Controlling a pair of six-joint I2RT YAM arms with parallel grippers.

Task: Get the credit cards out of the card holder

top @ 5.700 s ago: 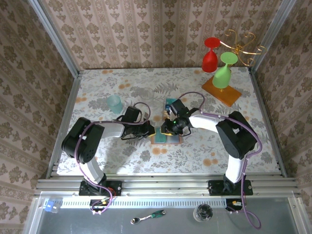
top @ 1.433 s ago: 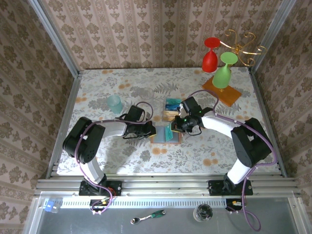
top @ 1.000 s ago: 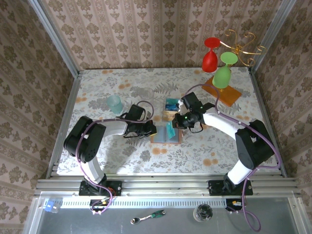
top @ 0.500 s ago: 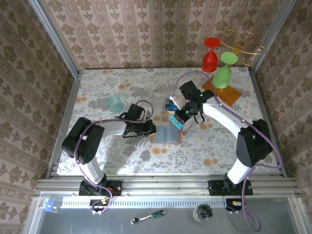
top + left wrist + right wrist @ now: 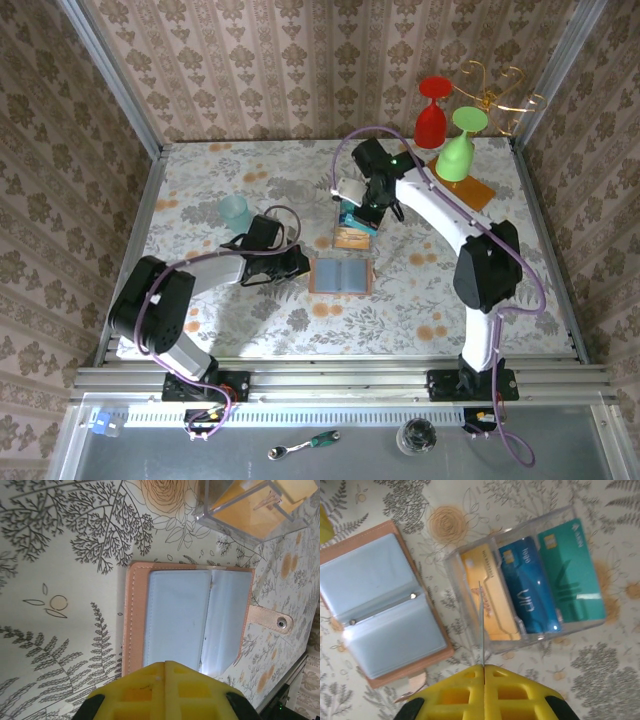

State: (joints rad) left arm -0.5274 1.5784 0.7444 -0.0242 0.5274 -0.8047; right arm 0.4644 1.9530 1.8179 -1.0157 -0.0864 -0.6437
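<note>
I've got one clear tray (image 5: pixel 520 534) on the table (image 5: pixel 200 180) with three cards lying side by side in it: one orange card (image 5: pixel 487 600), one blue card (image 5: pixel 527 592) and one teal card (image 5: pixel 570 572). The card holder (image 5: pixel 380 610) lies open and flat just beside the tray, on the side nearer the arms. Its two grey-blue pockets face up and its snap strap (image 5: pixel 272 622) sticks out.

My right claw (image 5: pixel 483 667) hangs over the tray, fingers pressed together on a thin card. My left claw (image 5: pixel 164 665) sits just beside the holder's left edge, closed and empty.

Well apart on the left stands one pale green cup (image 5: pixel 235 212). In the far right corner a wooden slab (image 5: pixel 470 195) bears a gold rack (image 5: pixel 500 90) carrying two goblets, one red (image 5: pixel 432 112) and one green (image 5: pixel 458 150)
</note>
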